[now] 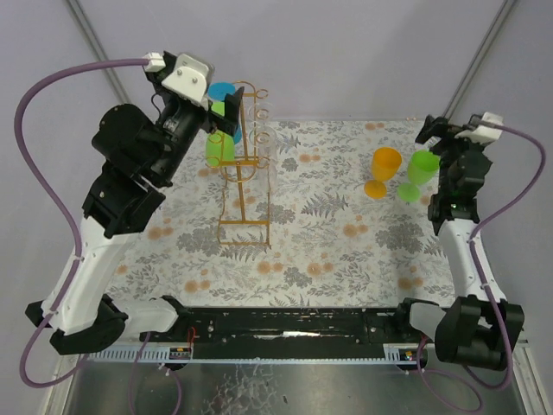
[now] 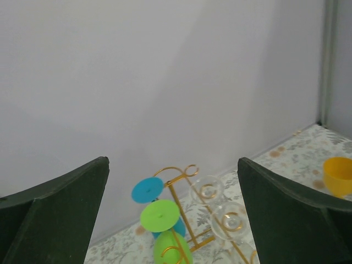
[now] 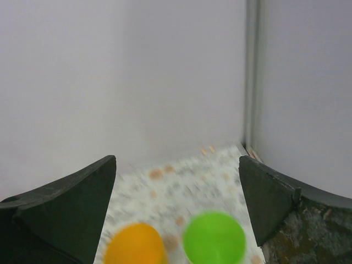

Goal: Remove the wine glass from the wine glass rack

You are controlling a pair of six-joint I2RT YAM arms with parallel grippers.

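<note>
The gold wire wine glass rack stands on the left half of the table, and the left wrist view shows its top rails. On its left rail hang a blue wine glass and a green wine glass, bases up. Clear glasses hang on the right rail. My left gripper hovers open above the rack's far left end, holding nothing. My right gripper is open and empty at the far right.
An orange glass and a second green glass stand upright on the floral tablecloth just below my right gripper. Grey walls close the back and sides.
</note>
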